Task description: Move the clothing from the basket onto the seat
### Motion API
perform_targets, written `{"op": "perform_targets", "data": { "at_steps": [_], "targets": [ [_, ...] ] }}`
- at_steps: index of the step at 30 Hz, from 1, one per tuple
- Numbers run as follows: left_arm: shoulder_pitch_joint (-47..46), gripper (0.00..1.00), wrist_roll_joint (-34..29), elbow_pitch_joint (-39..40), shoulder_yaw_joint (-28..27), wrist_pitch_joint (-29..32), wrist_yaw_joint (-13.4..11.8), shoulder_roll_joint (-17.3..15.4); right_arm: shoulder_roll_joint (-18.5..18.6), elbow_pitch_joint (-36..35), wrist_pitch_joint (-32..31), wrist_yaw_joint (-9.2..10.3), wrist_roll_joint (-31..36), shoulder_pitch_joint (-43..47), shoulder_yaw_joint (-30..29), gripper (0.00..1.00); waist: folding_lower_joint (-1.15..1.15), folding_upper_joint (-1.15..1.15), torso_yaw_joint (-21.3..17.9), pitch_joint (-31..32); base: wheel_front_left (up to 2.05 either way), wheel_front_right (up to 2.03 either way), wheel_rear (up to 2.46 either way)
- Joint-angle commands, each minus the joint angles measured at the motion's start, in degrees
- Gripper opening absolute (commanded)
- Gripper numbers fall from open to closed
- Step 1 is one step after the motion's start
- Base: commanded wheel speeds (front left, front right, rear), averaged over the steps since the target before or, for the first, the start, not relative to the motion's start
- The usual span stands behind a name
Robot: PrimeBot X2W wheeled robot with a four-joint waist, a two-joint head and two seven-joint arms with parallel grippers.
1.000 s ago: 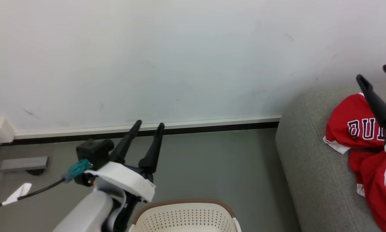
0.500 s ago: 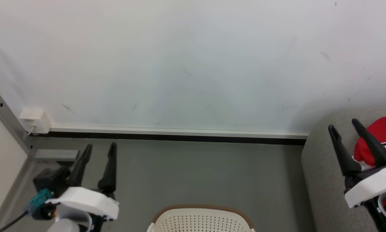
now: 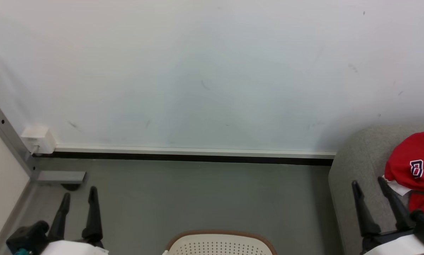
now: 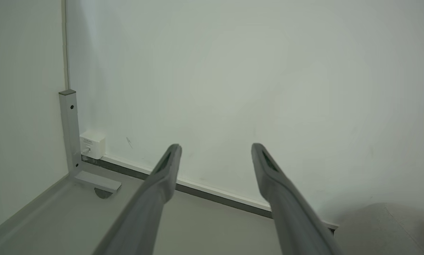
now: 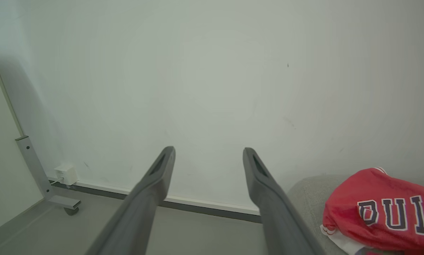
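Head view, far left: the left gripper (image 3: 79, 192) sits at the lower left over the grey floor (image 3: 198, 191). Its fingers (image 3: 92, 212) point up the frame, spread wide, holding nothing. The left wrist view confirms this: the left gripper (image 4: 216, 147) shows a broad empty gap, aimed at the wall (image 4: 268, 71).

Behind it, a grey metal post (image 3: 6, 134) meets the floor beside a small white wall box (image 3: 38, 139).

Bottom centre: the basket (image 3: 219, 233) stands on the floor. Only its brown rim and a strip of perforated wall are in frame, so its contents cannot be determined.

Lower right: the right gripper (image 3: 368, 181) is positioned over the near edge of the seat (image 3: 357, 148), fingers wide apart and empty, just beside the clothing (image 3: 415, 159) but not touching it.

Far right: the clothing lies crumpled on the seat, dark white-outlined letters facing up. In the right wrist view, the clothing (image 5: 374, 209) rests on the seat (image 5: 304, 198), to the right of the right gripper (image 5: 208, 150).
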State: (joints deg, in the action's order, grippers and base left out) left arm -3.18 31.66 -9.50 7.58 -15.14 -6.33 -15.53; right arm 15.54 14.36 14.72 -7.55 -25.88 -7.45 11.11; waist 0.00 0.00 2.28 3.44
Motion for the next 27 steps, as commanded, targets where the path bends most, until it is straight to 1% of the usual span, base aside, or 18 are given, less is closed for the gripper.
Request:
{"op": "perform_targets", "data": {
  "at_steps": [1, 5, 9, 17, 27],
  "targets": [
    [1.08, 1.00, -1.91, 0.85, -1.28, 0.00, 0.24, 0.49, -0.94, 0.13, 0.38, 0.14, 0.91, 0.99, -0.32, 1.00, 0.00, 0.00, -0.32, 0.01, 0.00, 0.00, 0.00],
    [3.77, 1.00, -6.26, 1.40, -4.31, 0.00, 1.12, 2.34, -3.86, -0.32, 0.48, 0.14, 3.32, 1.99, -0.95, 1.00, 0.00, 0.00, -0.78, -0.03, 0.00, 0.00, 0.00],
    [5.42, 1.00, -9.43, 0.59, -6.59, 0.00, 2.25, 4.39, -5.47, -1.20, 0.48, 0.14, 4.54, 3.07, -1.38, 1.00, 0.00, 0.00, -0.94, 0.14, 0.00, 0.00, 0.00],
    [5.83, 1.00, -13.22, -0.78, -9.74, 0.00, 4.97, 7.80, -5.17, -1.26, 0.49, 0.14, 5.45, 2.78, -1.26, 1.00, 0.00, 0.00, -0.74, 0.77, 0.00, 0.00, 0.00],
    [5.33, 1.00, -15.99, -2.15, -12.37, 0.00, 7.14, 9.76, -5.44, -0.51, 0.50, 0.14, 5.48, 2.72, -1.25, 1.00, 0.00, 0.00, -0.90, 0.88, 0.00, 0.00, 0.00]
  ]
}}
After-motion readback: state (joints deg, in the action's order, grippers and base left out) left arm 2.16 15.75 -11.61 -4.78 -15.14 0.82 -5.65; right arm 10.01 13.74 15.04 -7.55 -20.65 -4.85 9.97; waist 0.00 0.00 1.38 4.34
